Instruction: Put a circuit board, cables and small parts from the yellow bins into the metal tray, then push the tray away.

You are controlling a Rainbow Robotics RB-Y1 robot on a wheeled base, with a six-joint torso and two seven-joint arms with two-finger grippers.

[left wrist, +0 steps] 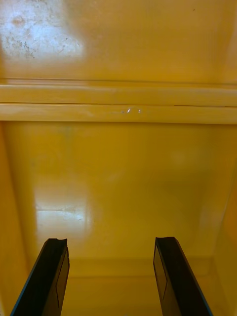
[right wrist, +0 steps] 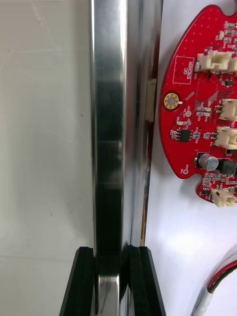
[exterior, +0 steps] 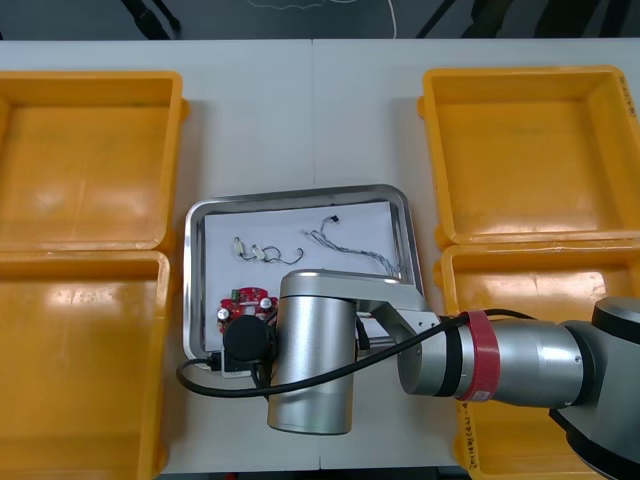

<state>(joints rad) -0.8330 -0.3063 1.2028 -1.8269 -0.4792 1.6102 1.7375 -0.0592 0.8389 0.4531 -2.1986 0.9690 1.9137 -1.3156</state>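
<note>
The metal tray (exterior: 295,195), white inside, lies at the table's middle between the bins. In it are a round red circuit board (exterior: 245,303), a short cable with white connectors and a thin cable (exterior: 350,248). My right arm reaches across the tray's near edge. In the right wrist view my right gripper (right wrist: 112,252) is shut on the tray's shiny rim (right wrist: 108,123), one finger on each side. The circuit board (right wrist: 205,113) lies just inside that rim, with a cable end (right wrist: 219,281) beside it. My left gripper (left wrist: 111,242) hangs open over a bare yellow bin floor (left wrist: 118,173).
Two yellow bins stand at the left (exterior: 90,160) (exterior: 80,370) and two at the right (exterior: 530,150) (exterior: 530,285). Bare table lies beyond the tray's far rim, up to the table's far edge.
</note>
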